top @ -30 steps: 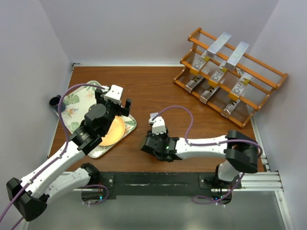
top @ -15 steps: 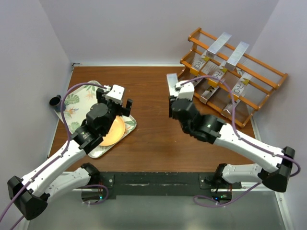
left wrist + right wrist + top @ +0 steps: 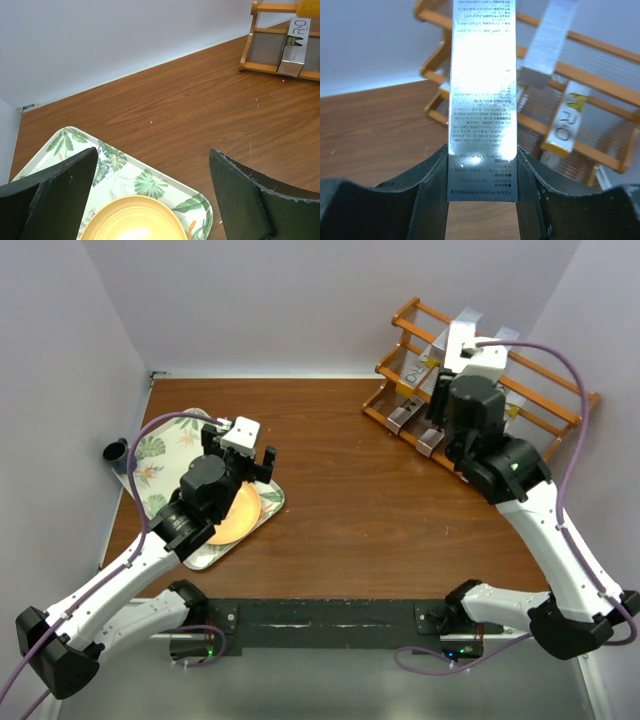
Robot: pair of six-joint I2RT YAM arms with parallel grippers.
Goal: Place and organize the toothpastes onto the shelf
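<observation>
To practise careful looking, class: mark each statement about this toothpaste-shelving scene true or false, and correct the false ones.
1. The right end effector grips a silver toothpaste carton. True.
2. The left end effector is shut on the yellow dish. False: it is open and holds nothing, above the leaf-patterned tray.
3. The shelf holds several other toothpaste cartons. True.
4. The shelf stands at the near left corner of the table. False: it stands at the far right.
5. Toothpaste cartons lie on the leaf-patterned tray. False: only the yellow dish shows on it.
</observation>
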